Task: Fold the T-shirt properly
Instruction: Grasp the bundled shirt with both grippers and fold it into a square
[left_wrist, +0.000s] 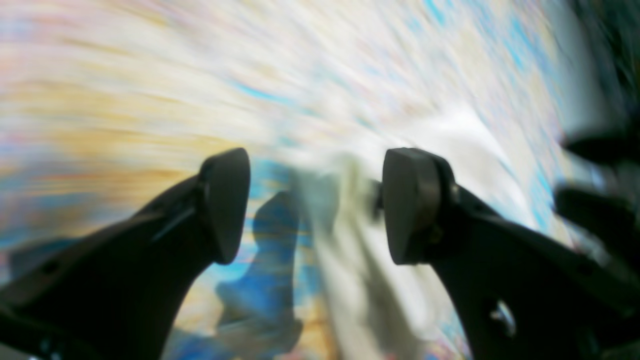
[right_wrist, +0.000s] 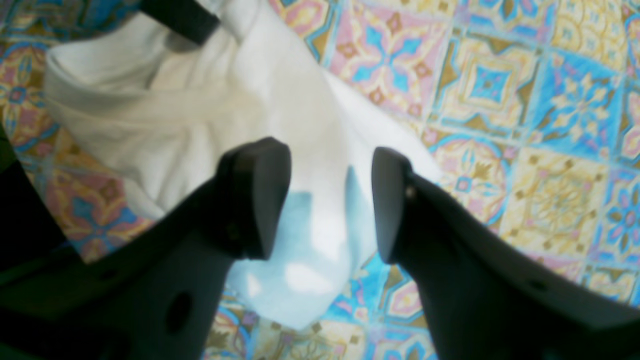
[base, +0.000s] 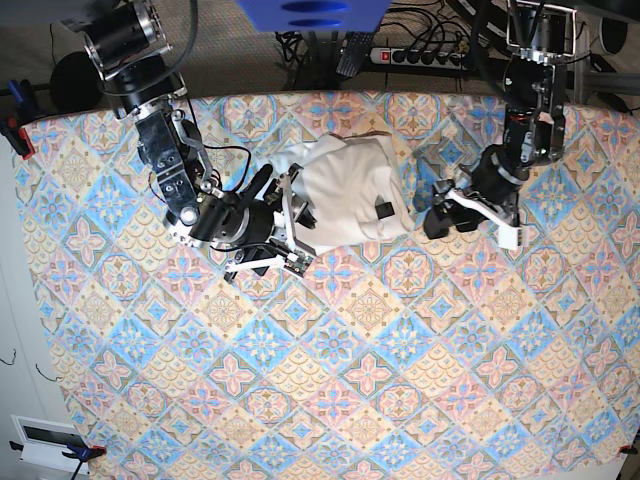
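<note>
The T-shirt lies bunched in a white heap on the patterned tablecloth, plain side up, with a small dark tag near its right edge. My left gripper is open just right of the heap. Its wrist view is smeared by motion. There the left gripper has wide-apart jaws, with blurred white cloth of the T-shirt beyond the gap. My right gripper sits at the heap's left edge. In its wrist view the right gripper holds its fingers apart above the T-shirt, pinching nothing that I can see.
The tablecloth covers the whole table, bright blue, pink and yellow tiles. A power strip and cables lie behind the far edge. Clamps grip the cloth at the left corner. A white box sits at the lower left.
</note>
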